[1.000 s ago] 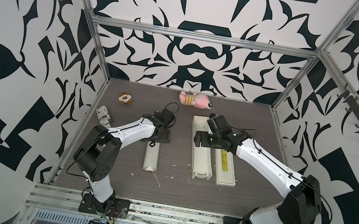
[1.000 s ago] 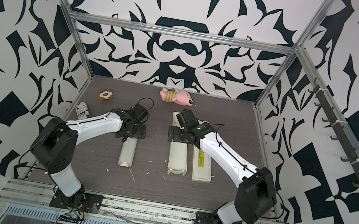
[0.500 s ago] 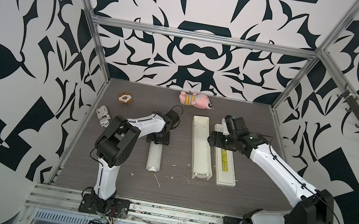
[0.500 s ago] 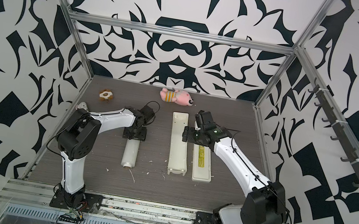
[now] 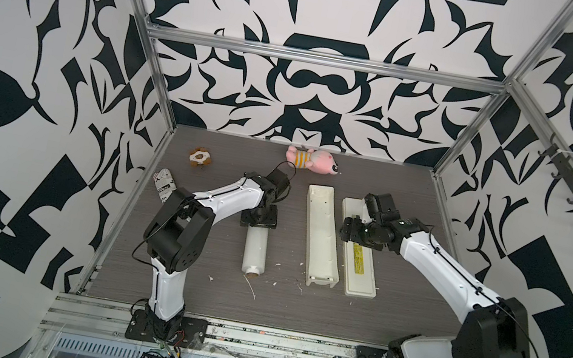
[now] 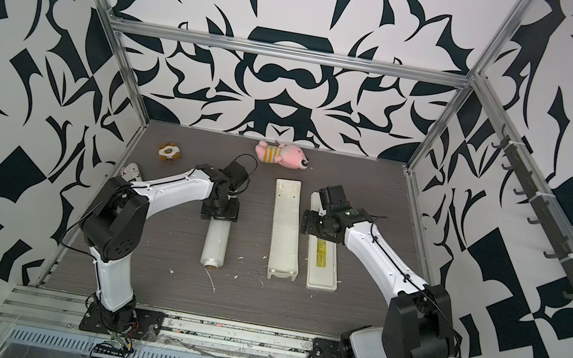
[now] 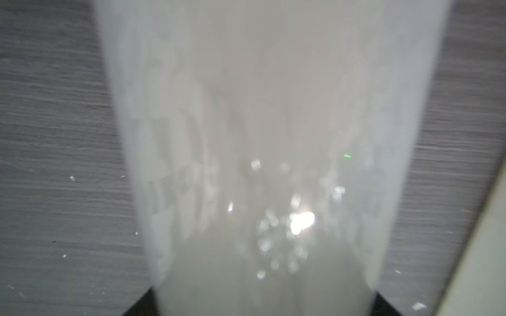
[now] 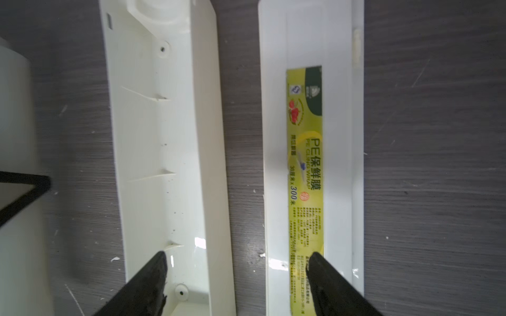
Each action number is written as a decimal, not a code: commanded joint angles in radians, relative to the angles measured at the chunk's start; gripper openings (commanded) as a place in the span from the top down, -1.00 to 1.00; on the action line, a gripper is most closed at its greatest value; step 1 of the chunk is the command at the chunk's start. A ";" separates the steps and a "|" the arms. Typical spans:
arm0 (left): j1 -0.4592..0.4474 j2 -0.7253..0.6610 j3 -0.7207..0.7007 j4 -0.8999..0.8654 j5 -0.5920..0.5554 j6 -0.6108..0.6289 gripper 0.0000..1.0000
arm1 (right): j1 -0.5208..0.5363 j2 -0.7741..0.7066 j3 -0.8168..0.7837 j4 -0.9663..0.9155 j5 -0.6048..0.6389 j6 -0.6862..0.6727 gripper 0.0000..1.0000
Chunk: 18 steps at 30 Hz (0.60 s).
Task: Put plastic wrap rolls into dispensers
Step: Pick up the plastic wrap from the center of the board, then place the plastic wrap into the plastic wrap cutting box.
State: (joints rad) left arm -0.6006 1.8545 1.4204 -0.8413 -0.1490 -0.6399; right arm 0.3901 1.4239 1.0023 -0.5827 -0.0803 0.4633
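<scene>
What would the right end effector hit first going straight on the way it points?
Probably the dispenser's open tray and labelled lid together: the right end effector straddles the gap between them, one finger over each. Its height above them is unclear.

- My left wrist view is blurred; the plastic wrap roll [image 7: 260, 136] fills it, with both ends cut off.
- The left claw [image 5: 259, 220] covers the roll's far end.

The plastic wrap roll [image 5: 256, 248] is seen as smooth, kinda shiny translucent film, the dispenser [image 5: 321, 242] as glossy cream plastic with a slick printed yellow label [image 8: 305, 153], the table [image 5: 274, 305] as matt grey wood-grain, and the toy [image 5: 310, 159] at its far edge as soft pink plush.
</scene>
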 commanded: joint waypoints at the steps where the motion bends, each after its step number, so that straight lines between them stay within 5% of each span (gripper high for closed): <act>1: -0.026 -0.105 0.122 0.022 0.040 -0.049 0.03 | 0.004 0.022 -0.047 0.086 -0.088 0.026 -0.57; 9: -0.053 -0.116 0.216 0.079 -0.018 -0.076 0.03 | 0.047 0.078 -0.141 0.324 -0.313 0.188 -0.43; 18: -0.114 -0.002 0.372 0.077 -0.022 -0.064 0.04 | 0.052 0.003 -0.134 0.278 -0.307 0.180 -0.47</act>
State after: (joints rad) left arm -0.6823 1.8320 1.6962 -0.8219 -0.1646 -0.7067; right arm 0.4465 1.4803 0.8608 -0.3111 -0.3695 0.6304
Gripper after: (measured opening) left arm 0.681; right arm 0.734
